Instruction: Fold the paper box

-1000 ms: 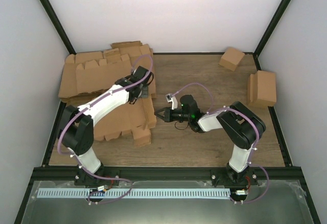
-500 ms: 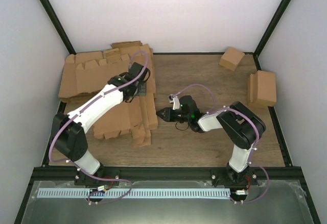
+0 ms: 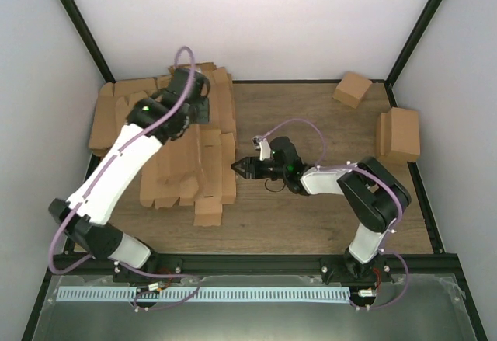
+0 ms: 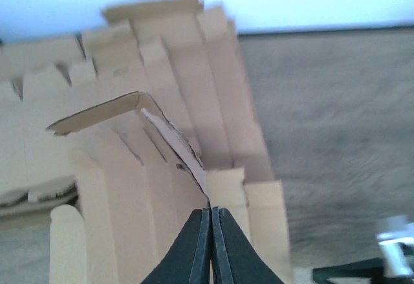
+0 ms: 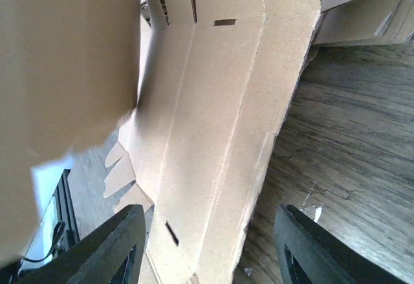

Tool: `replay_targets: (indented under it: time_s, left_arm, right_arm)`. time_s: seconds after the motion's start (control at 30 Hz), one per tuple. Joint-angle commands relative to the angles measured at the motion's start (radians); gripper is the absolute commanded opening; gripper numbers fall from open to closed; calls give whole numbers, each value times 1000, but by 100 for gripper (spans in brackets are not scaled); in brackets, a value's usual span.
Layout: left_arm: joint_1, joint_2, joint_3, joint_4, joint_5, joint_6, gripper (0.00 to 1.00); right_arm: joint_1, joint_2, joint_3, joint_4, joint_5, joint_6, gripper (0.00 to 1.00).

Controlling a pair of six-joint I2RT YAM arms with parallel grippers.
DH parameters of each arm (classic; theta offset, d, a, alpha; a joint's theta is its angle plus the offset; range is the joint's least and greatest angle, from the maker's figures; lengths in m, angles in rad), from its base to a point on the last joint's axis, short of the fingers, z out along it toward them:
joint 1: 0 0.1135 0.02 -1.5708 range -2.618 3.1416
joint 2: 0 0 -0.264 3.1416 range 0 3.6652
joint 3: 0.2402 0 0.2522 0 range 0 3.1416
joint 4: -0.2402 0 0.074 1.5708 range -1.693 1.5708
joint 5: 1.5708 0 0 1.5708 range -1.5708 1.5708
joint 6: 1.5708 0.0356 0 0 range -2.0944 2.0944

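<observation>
While the wooden table (image 3: 326, 209) is carrying a pile of flat blanks (image 3: 116, 116) at its far left, the paper box (image 3: 206, 166) is tilting up just before that pile. The left gripper (image 4: 211, 216) is pinching its raised edge, jaws closed; the right gripper (image 5: 207, 245) is gaping beside its right edge, holding nothing.
</observation>
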Motion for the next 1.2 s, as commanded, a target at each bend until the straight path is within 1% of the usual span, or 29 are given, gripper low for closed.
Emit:
replay_targets:
  time_s: [0.0,0.13,0.2,0.3,0.37,0.4,0.43,0.5,0.57,0.63,0.67,0.7,0.73,0.77,0.8,0.83,0.87,0.93,1.0,1.1,1.17]
  left_arm:
    - [0,-96,175,-56,65,70,4]
    - [-1,-162,257,36,292,66,5]
    - [-1,-195,245,122,427,46,5]
    - [-4,-204,184,248,549,5,5]
    - [-20,-164,156,275,566,-2,5]
    - [-31,-136,144,276,569,1,5]
    - [-46,-105,129,278,572,3,5]
    - [-81,-47,90,299,585,-8,4]
    - [-147,5,50,352,610,-31,4]
    - [-213,53,25,426,629,-68,5]
    - [-245,80,21,450,642,-84,7]
    - [-273,106,27,469,666,-102,17]
    - [-292,127,40,478,696,-109,46]
    - [-301,143,55,478,730,-112,67]
    - [-304,151,67,471,741,-114,83]
    - [-305,146,78,453,719,-111,94]
    - [-305,131,80,432,669,-99,99]
    - [-294,95,88,371,560,-70,100]
    - [-254,53,95,275,450,-60,100]
    - [-117,-18,45,140,361,-93,100]
    - [12,-82,-63,102,340,-121,99]
  right_arm:
    - [11,-80,32,-72,24,-35,58]
    - [11,-189,62,-192,77,-82,58]
    - [11,-251,59,-246,129,-99,58]
    - [11,-364,40,-379,305,-92,58]
    - [1,-442,27,-486,465,-69,59]
    - [-8,-483,20,-531,523,-61,59]
    - [-16,-524,8,-578,576,-53,62]
    - [-33,-613,-16,-657,673,-36,68]
    - [-43,-706,-47,-720,760,-23,77]
    - [-46,-786,-72,-762,828,-27,81]
    - [-47,-812,-71,-800,862,-18,82]
    - [-47,-831,-64,-839,891,-10,83]
    - [-47,-847,-56,-875,913,-4,84]
    - [-47,-858,-49,-912,927,0,85]
    - [-47,-870,-45,-927,931,-3,85]
    - [-46,-881,-44,-931,930,-9,85]
    - [-46,-893,-46,-927,921,-17,85]
    - [-47,-908,-52,-906,886,-51,85]
    - [-47,-909,-57,-873,819,-93,85]
    - [-47,-883,-61,-817,698,-164,85]
    - [-46,-842,-62,-789,623,-178,85]
